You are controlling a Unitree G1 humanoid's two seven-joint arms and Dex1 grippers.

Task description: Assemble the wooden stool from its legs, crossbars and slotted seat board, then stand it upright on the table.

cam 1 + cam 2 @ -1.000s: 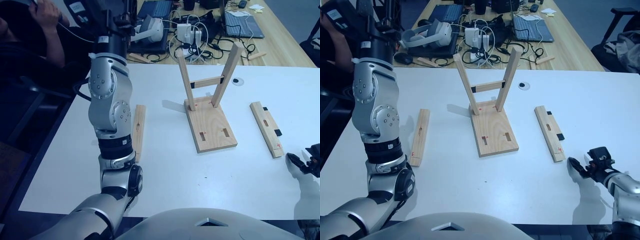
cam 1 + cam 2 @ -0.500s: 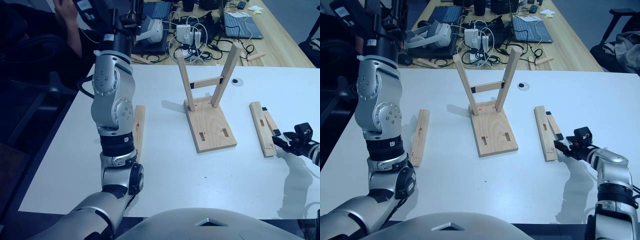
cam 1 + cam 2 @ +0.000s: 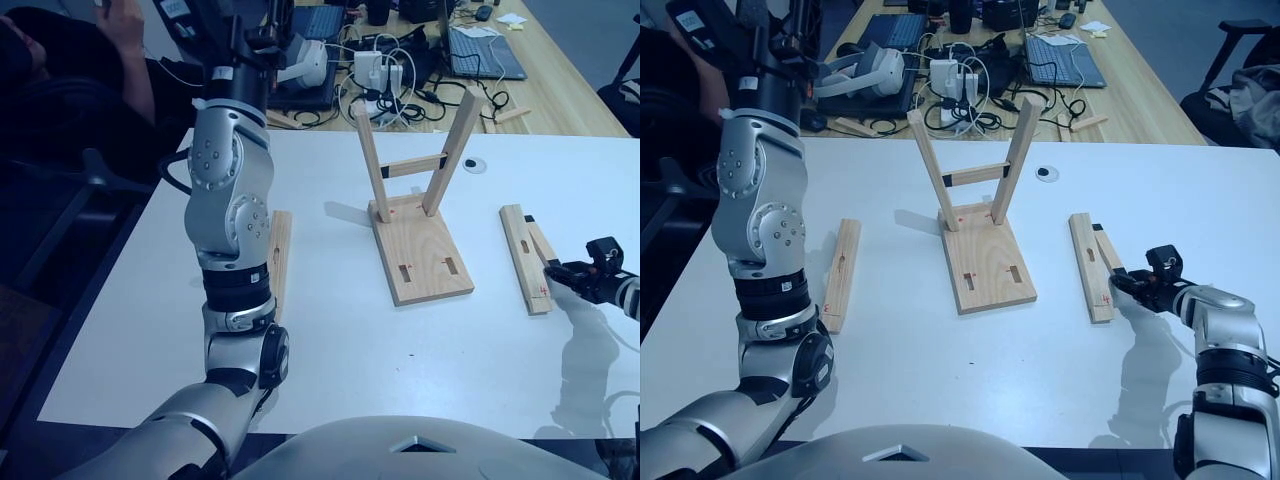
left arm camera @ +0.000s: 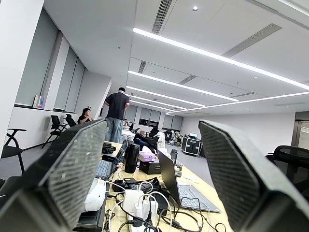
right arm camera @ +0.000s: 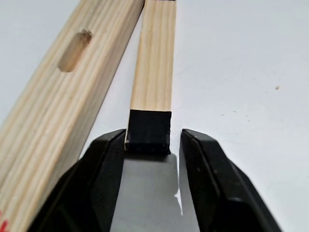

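1. The seat board lies flat mid-table. Two legs stand in its far slots, joined by a crossbar. The two near slots are open.
2. The right gripper sits low at the table's right. Its jaws are apart and straddle the black-taped tip of a loose crossbar. One finger touches the tip; the other stands just clear.
3. That crossbar lies against a slotted leg; the far ends of both are in view.
4. Another leg lies at the left, its near end partly behind the left arm.
5. The left gripper is raised high, jaws wide apart.
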